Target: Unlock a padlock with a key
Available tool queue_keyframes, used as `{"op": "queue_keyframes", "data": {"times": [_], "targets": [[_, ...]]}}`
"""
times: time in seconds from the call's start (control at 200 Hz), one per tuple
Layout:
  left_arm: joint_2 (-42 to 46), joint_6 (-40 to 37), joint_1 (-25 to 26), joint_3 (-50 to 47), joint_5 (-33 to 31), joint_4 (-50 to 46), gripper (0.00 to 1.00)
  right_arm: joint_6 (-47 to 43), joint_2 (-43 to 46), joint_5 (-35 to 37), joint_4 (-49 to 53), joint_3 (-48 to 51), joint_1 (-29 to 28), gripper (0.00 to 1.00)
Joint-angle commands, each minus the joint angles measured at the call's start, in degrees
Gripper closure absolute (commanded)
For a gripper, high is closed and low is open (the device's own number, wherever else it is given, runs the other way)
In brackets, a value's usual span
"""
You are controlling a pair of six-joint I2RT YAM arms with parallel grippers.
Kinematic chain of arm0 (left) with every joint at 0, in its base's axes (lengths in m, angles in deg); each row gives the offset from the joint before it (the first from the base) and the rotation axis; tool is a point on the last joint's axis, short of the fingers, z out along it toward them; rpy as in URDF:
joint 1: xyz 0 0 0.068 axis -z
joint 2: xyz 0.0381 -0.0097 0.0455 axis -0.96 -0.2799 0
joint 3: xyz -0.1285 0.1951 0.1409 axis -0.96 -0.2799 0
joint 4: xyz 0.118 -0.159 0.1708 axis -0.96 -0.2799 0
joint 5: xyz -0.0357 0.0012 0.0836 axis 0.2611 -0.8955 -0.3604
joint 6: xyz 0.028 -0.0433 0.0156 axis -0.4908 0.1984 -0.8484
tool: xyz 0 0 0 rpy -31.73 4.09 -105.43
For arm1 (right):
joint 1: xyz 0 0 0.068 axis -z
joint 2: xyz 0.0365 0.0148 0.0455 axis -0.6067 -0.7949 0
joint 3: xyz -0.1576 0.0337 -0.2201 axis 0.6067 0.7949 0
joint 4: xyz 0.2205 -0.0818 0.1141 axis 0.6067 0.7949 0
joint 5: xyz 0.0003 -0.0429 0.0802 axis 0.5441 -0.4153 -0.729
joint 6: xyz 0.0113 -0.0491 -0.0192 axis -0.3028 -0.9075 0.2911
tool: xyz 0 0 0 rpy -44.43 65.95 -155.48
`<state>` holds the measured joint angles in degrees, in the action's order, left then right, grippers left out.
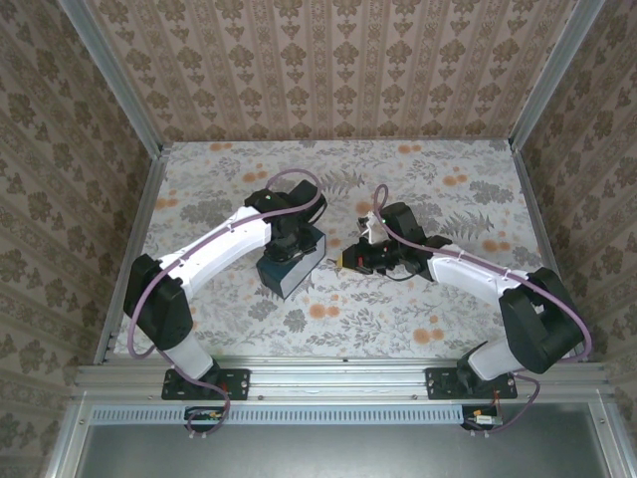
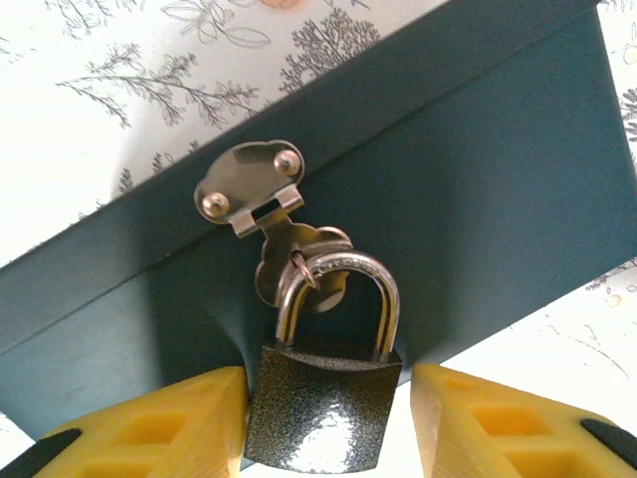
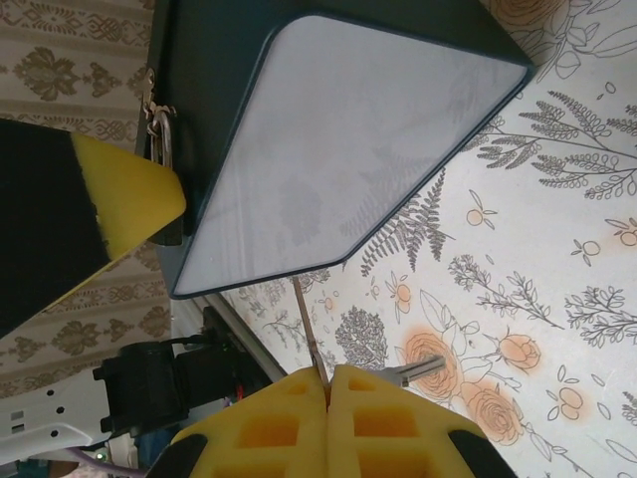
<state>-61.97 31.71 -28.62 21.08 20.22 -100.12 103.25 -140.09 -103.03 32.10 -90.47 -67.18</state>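
**Converging on the box: key pinched, padlock bracketed**

Left arm: it rises from its base at the near left edge and bends at a dark elbow. Its white forearm runs up and to the right over the patterned table [image 1: 418, 184]. It ends at the dark blue box [image 1: 304, 261] near the middle.

In the left wrist view the left gripper [image 2: 327, 370] faces the box's latch side. Its yellow fingers [image 2: 169, 428] stand one on each side of the padlock [image 2: 320, 418]. One finger lies against or just beside the lock body, and a thin bright sliver shows along the other. Whether the jaws press on the lock cannot be told. The shackle [image 2: 383, 299] passes through the silver hasp [image 2: 249, 184], and both its legs enter the body.

Right arm: it rises from its base at the near right edge to a dark elbow. Its white forearm runs up and to the left. The right gripper [image 1: 348, 261] points left at the box, near it, with a strip of table between.

In the right wrist view its fingertips [image 3: 289, 408] are pressed together on the key [image 3: 311, 339], seen edge-on as a thin metal blade. The blade reaches up to the lower edge of the box's pale face; contact cannot be told. In that view the padlock hangs at the box's far corner, beside a left finger and well apart from the key.
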Motion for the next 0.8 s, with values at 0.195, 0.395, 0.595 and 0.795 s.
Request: {"op": "queue_keyframes", "data": {"times": [0.195, 0.395, 0.595, 0.795], "targets": [[1.4, 1.4, -2.0, -2.0, 7.5, 4.8, 0.52, 2.7, 1.0, -0.9, -3.0, 0.1, -1.4, 1.00], [0.9, -2.3, -2.0, -1.1, 6.6, 2.1, 0.53, 3.6, 1.1, -1.0, -4.4, 0.7, -1.8, 1.00], [0.2, -3.1, -2.0, -2.0, 7.3, 3.4, 0.61, 9.6, 1.0, -0.5, -11.1, 2.1, -4.3, 1.00], [0.6, -1.8, -2.5, -1.9, 7.3, 3.6, 0.68, 15.5, 1.0, 1.7, -16.6, 4.7, -6.9, 1.00]]}}
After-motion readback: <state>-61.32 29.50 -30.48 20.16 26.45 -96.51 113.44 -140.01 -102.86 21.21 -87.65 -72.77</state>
